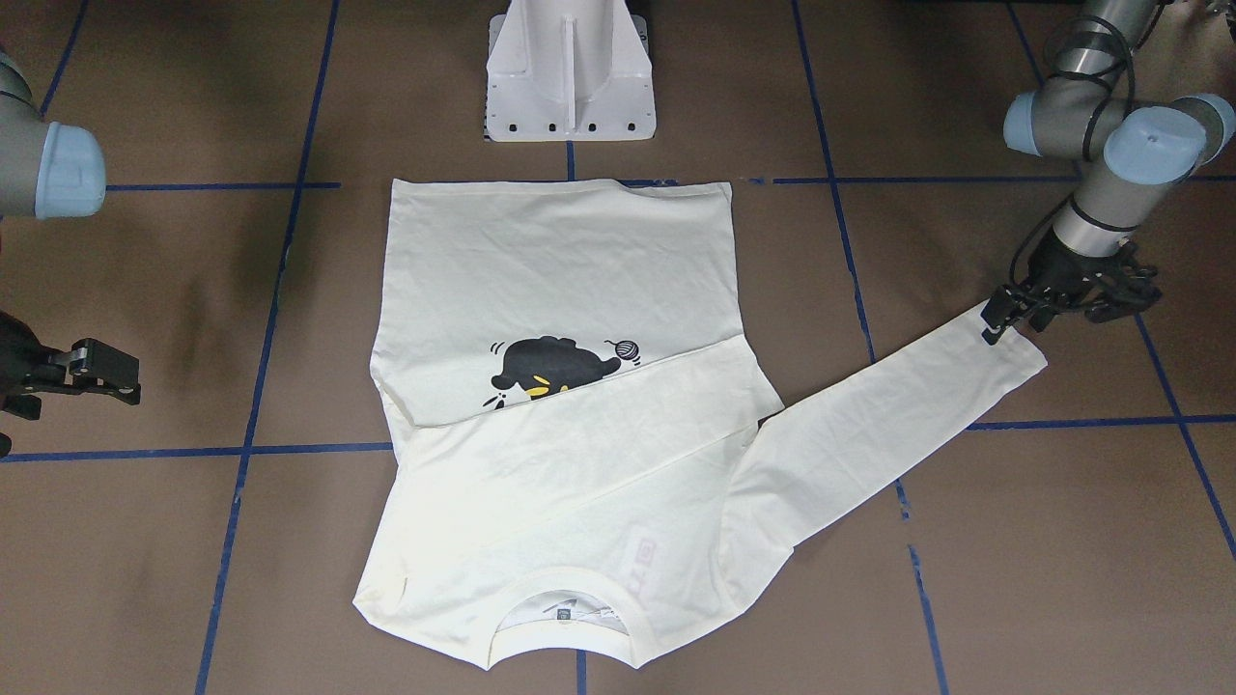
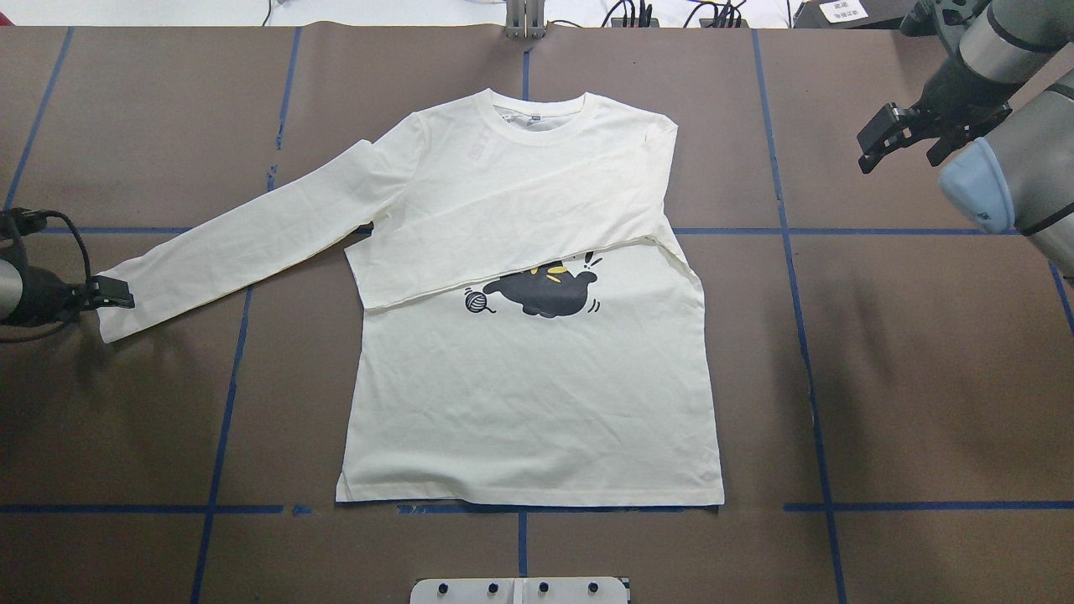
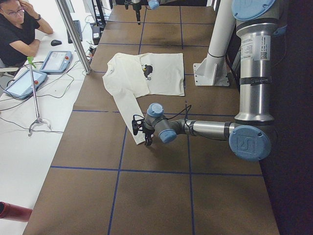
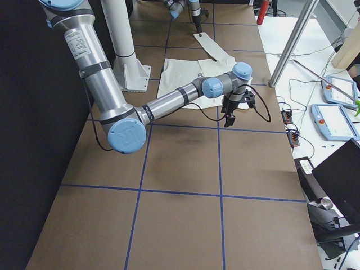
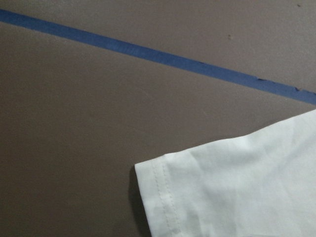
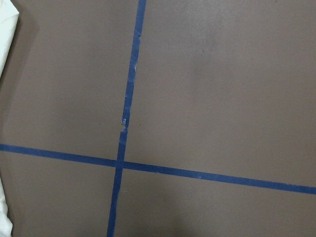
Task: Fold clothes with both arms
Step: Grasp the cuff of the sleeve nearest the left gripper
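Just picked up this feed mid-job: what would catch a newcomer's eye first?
A cream T-shirt lies flat in the middle, one sleeve folded across the chest and partly hiding its black cat print. The other sleeve stretches out to the robot's left, with the left tool at its cuff. The right tool hangs open over bare table, clear of the shirt.

- The brown table (image 2: 923, 377) was marked into squares by blue tape lines (image 2: 804, 335).
- A cream shirt (image 2: 537, 403) lay flat on it, print up, with one sleeve (image 2: 252, 231) stretched sideways.
- A white base (image 1: 570, 87) stood near the hem.
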{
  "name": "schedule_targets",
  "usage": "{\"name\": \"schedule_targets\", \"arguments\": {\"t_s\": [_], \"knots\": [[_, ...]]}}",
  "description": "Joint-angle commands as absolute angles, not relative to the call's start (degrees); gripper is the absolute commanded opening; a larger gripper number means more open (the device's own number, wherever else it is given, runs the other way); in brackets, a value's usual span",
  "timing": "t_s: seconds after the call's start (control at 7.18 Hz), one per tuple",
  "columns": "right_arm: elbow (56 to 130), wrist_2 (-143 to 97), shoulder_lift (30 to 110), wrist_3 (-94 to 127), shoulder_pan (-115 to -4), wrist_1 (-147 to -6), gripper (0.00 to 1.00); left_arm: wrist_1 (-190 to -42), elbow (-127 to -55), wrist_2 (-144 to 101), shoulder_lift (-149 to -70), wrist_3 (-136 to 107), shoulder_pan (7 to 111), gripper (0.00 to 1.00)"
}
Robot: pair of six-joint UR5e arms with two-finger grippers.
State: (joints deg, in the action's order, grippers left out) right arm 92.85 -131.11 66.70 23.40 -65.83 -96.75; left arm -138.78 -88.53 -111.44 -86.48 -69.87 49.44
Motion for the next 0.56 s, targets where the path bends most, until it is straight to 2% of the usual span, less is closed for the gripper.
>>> {"name": "schedule_targets", "arguments": {"t_s": [0.0,0.28,0.42], "knots": [[92.8,-131.0,66.5,23.6,-65.7,-96.8,1.0,-138.8,-88.5,-111.4,-86.5,-69.9,49.4,0.65],[92.7,-131.0,66.4,23.6,-65.7,-96.8,1.0,-138.7,-88.6,-111.4,-86.5,-70.0,49.4,0.55],[92.7,-131.0,66.4,23.6,-65.7,-96.8,1.0,-138.7,-88.9,-111.4,-86.5,-70.1,49.4,0.43]]}}
